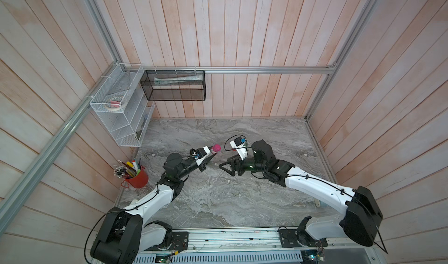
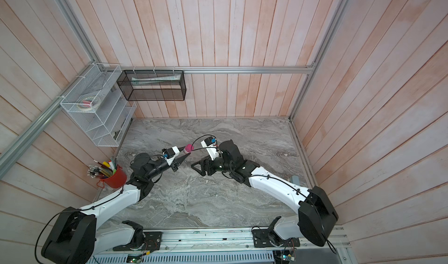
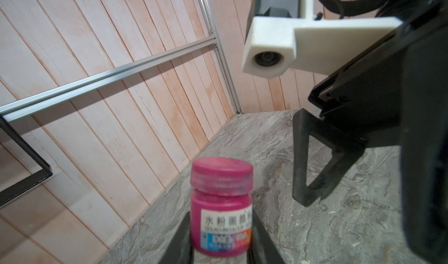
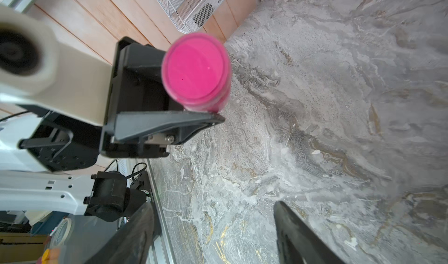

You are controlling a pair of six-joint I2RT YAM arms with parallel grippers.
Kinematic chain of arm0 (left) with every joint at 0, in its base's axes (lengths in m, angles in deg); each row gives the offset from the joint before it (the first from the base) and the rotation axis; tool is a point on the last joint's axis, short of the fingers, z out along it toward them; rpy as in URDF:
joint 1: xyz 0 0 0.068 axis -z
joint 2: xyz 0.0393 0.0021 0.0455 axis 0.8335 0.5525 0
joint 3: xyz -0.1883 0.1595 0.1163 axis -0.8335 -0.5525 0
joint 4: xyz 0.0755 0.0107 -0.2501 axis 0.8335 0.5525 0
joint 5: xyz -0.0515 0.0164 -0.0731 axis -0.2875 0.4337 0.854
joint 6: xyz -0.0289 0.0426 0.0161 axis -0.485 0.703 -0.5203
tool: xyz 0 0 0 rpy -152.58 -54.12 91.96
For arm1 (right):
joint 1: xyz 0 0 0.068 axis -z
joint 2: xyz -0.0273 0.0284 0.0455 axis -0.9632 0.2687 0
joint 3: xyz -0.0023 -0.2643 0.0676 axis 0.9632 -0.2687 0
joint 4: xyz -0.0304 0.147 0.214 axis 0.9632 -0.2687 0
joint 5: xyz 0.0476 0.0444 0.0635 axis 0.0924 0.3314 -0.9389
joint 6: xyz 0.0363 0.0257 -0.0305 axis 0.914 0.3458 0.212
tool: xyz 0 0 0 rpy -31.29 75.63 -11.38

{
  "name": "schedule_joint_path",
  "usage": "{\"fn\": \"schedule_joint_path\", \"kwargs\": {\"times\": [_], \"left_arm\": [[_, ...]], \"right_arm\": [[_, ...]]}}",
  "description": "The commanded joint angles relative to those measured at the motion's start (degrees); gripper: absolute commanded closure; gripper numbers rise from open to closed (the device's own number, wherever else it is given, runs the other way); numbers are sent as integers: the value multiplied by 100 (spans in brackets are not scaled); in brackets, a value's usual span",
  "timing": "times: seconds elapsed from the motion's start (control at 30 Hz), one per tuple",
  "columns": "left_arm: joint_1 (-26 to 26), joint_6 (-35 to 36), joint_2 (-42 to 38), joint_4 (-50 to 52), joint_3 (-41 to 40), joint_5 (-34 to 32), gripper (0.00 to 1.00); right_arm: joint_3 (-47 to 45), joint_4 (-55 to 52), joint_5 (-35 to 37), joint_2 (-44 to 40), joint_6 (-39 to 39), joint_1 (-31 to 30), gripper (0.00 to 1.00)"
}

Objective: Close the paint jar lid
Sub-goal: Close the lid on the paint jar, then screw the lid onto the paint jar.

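So the left gripper (image 1: pixel 212 151) is pinching the jar (image 3: pixel 220 216) by its body, one finger on each side of the label. It's holding it up off the table (image 1: pixel 218 202), around the middle and a bit toward the back wall. The pink lid (image 3: pixel 221 173) is sitting on the jar's neck, but I can't tell if it's screwed all the way down. In the right wrist view the lid is facing pretty much straight at the camera. The right gripper (image 1: pixel 226 170) is hanging near the jar without touching it, its fingers (image 4: pixel 291 228) spread wide with nothing between them. Both arms are reaching in toward each other over the table. Off by the left wall a red cup (image 1: pixel 138 179) of pens is standing well apart from the jar, and a white wire rack (image 1: pixel 116 127) is hanging on the wall above it.
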Motion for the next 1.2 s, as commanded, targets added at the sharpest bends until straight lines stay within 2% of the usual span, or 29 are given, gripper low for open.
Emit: {"fn": "schedule_joint_path", "kwargs": {"times": [0.0, 0.07, 0.17, 0.27, 0.37, 0.53, 0.67, 0.87, 1.17], "left_arm": [[-75, -179, 114, 51, 226, 597, 67], [-111, -171, 154, 200, 311, 1122, 67], [-137, -157, 210, 599, 538, 2314, 66], [-138, -442, 335, 749, 769, 3251, 66], [-138, -803, 446, 629, 849, 3744, 66], [-131, -878, 449, 520, 822, 3715, 66], [-122, -887, 432, 440, 797, 3439, 66], [-85, -581, 336, 706, 774, 2838, 66], [-59, -557, 352, 722, 778, 2797, 66]], "right_arm": [[-105, -250, 499, -597, -995, 30, 22], [-87, -380, 802, -951, -1497, 51, 24], [-14, -425, 978, -1396, -2377, 82, 26], [73, -377, 617, -1586, -2996, 159, 28], [211, -373, 99, -1524, -3219, 266, 30], [464, -494, -25, -1160, -3186, 282, 38], [547, -431, -197, -948, -3034, 268, 42], [694, -409, -363, -777, -2960, 202, 44], [840, -435, -359, -427, -2974, 17, 51]]}}
